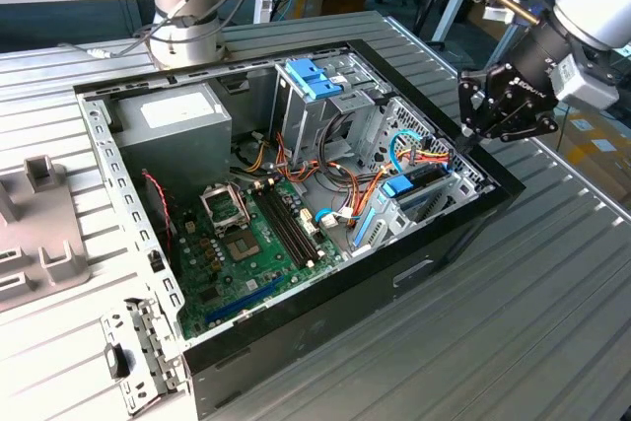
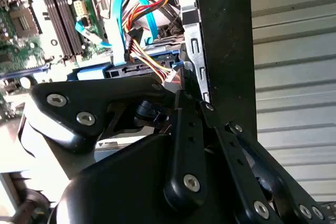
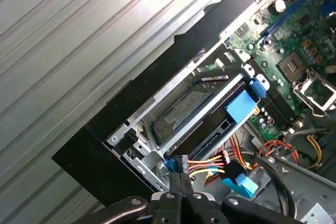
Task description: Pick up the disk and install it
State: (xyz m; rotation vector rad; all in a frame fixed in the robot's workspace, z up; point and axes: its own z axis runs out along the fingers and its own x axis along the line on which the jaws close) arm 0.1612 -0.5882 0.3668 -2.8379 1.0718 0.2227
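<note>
A ribbed grey metal table (image 1: 552,283) is seen carrying the open black computer case (image 1: 325,214) — laid flat on its side. Toward the exterior view's left, a grey moulded tray (image 1: 35,234) is set — beside the case.

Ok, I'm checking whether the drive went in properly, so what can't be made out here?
- First wrist view: the disk lies in the corner bay. The bay's metal frame covers its far end, so whether it is fully seated cannot be told.
- Second wrist view: the gripper hides most of the bay.
- Exterior view: cables and the bay hide the disk's connector end.
</note>
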